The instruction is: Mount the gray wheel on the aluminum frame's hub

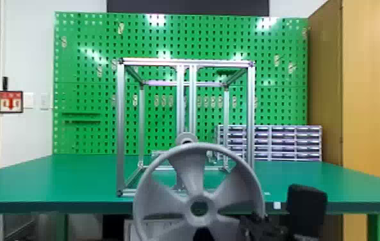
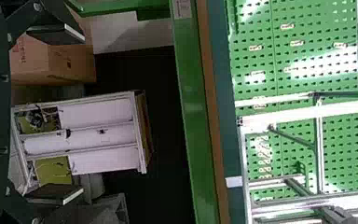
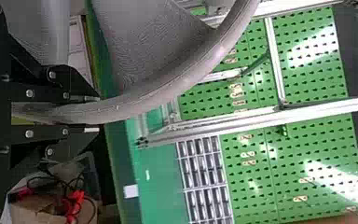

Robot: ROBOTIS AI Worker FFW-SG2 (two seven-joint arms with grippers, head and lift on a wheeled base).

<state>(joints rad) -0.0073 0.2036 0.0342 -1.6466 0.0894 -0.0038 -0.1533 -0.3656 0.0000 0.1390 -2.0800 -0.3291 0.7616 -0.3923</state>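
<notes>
In the head view my right gripper [image 1: 257,221] holds the gray wheel [image 1: 201,189] by the right side of its rim. The wheel faces the camera upright, in front of the table edge, and covers the lower middle of the aluminum frame [image 1: 120,128]. The hub [image 1: 186,138], a round gray piece on the frame's middle posts, shows just above the wheel's top rim. In the right wrist view the right gripper [image 3: 92,114] is shut on the wheel's rim [image 3: 168,88]. In the left wrist view the left gripper [image 2: 80,114] stands open, nothing between its fingers.
The frame stands on the green table [image 1: 54,179], before a green pegboard [image 1: 86,80]. A drawer organizer [image 1: 286,142] sits at the back right. Below table level, the left wrist view shows a white shelf unit [image 2: 98,112] and a cardboard box [image 2: 51,60].
</notes>
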